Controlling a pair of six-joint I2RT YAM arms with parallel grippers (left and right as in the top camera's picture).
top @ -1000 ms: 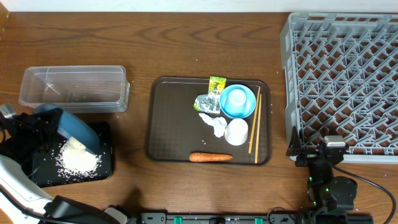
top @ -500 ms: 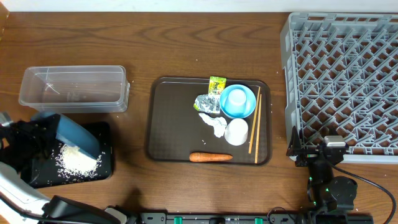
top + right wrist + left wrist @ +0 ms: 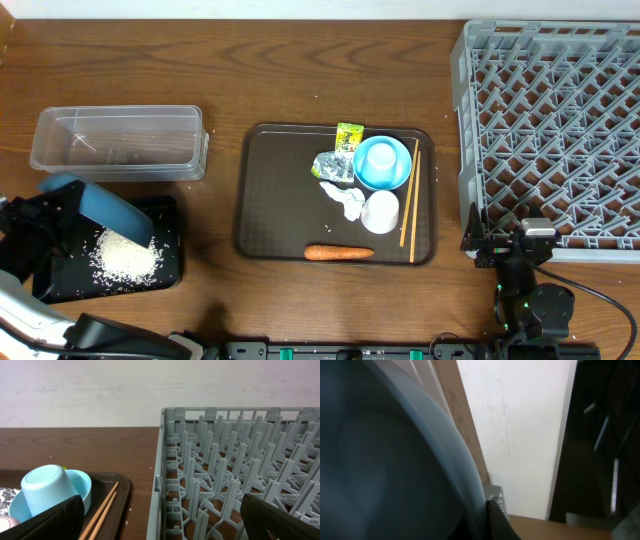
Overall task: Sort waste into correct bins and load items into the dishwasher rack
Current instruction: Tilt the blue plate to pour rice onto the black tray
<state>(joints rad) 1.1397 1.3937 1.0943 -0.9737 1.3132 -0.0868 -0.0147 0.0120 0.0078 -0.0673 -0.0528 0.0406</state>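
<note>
The left claw (image 3: pixel 68 210) grips the dark blue plate (image 3: pixel 108 210) by its rim and holds it tipped over the black tray (image 3: pixel 170 272) - the rice (image 3: pixel 125 258) lies there in a heap. The clear tub (image 3: pixel 118 140) sits just behind on the worktop (image 3: pixel 300 60). On the brown tray (image 3: pixel 275 190) lie the wrapper (image 3: pixel 349 136), foil (image 3: pixel 333 166), tissue (image 3: pixel 345 200), light blue cup (image 3: pixel 378 160), white cup (image 3: pixel 380 212) and chopsticks (image 3: pixel 409 200), with the carrot (image 3: pixel 338 253) along the near edge. The right claw (image 3: pixel 503 232) is wide open and holds nothing - it waits by the near left corner of the grey rack (image 3: pixel 550 120).
</note>
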